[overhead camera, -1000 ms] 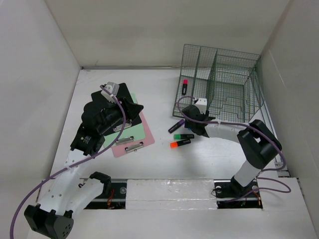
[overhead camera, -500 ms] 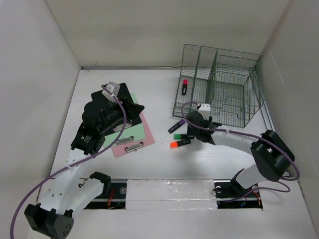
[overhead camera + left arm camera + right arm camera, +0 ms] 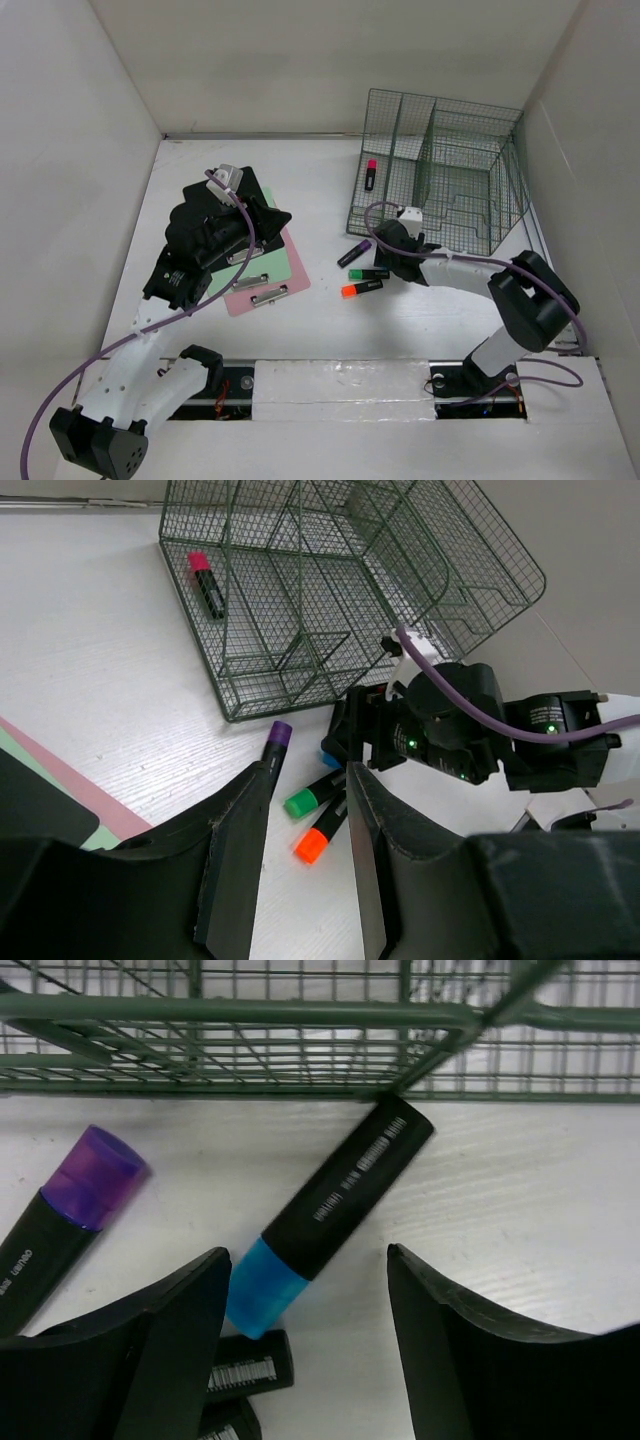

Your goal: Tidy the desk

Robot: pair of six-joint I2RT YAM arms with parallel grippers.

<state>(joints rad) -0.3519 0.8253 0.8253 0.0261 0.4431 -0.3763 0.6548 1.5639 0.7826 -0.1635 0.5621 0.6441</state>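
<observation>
The white desk (image 3: 320, 180) carries a green wire-mesh organizer (image 3: 440, 170) with a pink highlighter (image 3: 372, 174) in its front left compartment. Purple (image 3: 353, 252), green (image 3: 370, 273) and orange (image 3: 361, 289) highlighters lie on the desk in front of it. My right gripper (image 3: 387, 250) is open and low over them. In the right wrist view its jaws (image 3: 305, 1260) straddle the capped end of a blue highlighter (image 3: 335, 1205) lying against the organizer's base (image 3: 300, 1010). My left gripper (image 3: 270, 215) is open and empty above the clipboards; its wrist view (image 3: 306, 772) looks toward the markers.
A black clipboard (image 3: 255, 192), a green one (image 3: 265, 262) and a pink one (image 3: 275, 290) are stacked at the left under my left arm. White walls enclose the desk on the left, back and right. The organizer's taller right compartments hold nothing visible.
My right gripper has edged away from the organizer and lower over the highlighters, and its elbow has shifted. The left arm and the markers have not moved.
</observation>
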